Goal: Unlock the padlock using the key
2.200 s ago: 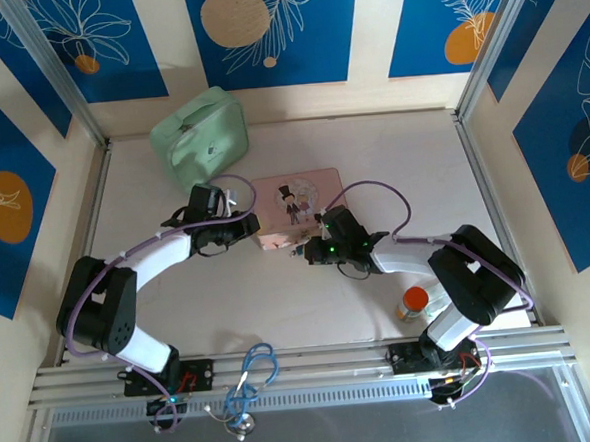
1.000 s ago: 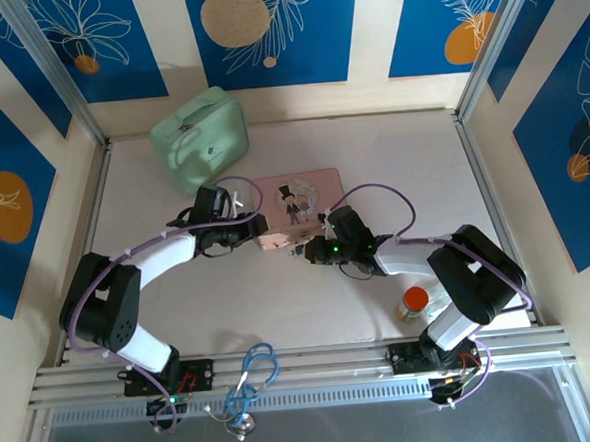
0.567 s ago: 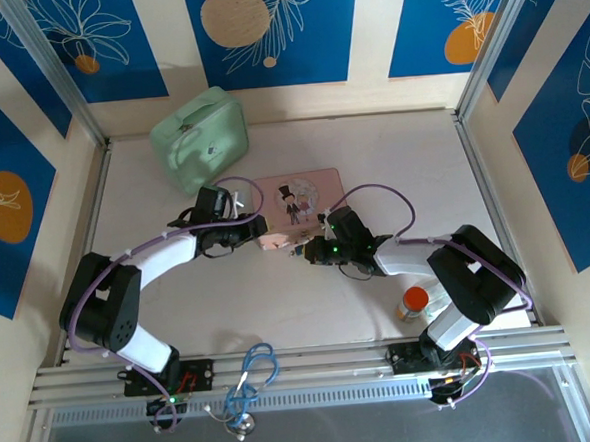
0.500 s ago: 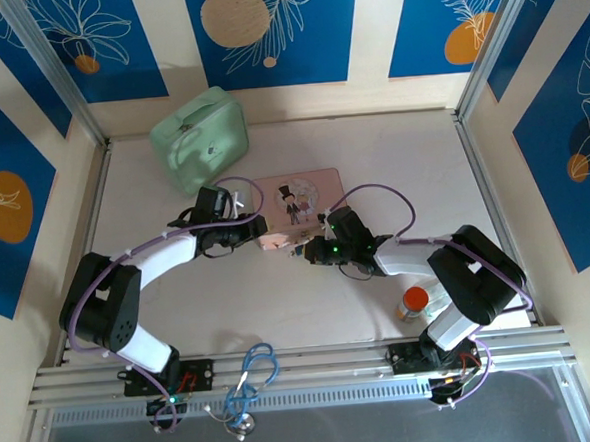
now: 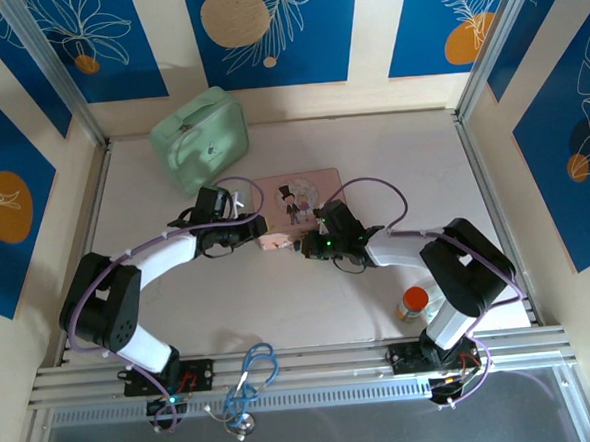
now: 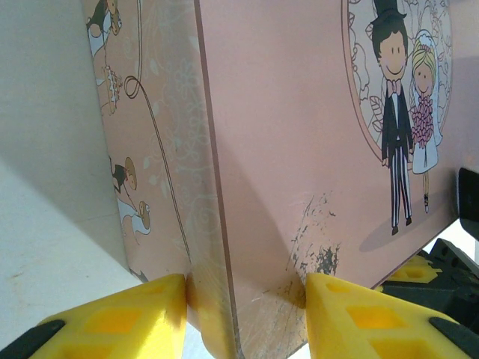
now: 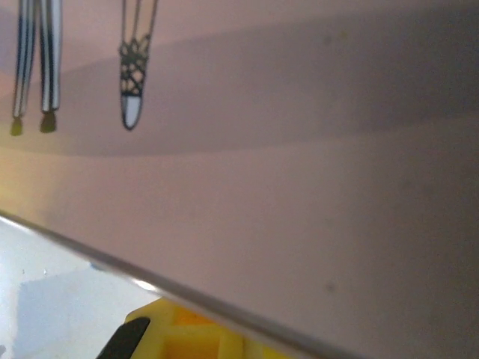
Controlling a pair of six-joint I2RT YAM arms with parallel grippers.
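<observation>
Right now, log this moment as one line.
left hand: part open around pink tin, at its corner | right hand: shut, at tin's near edge

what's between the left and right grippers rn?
The pink tin's near corner. Left wrist view shows the left gripper part open around it; top view shows the right gripper at the same near edge.
</observation>
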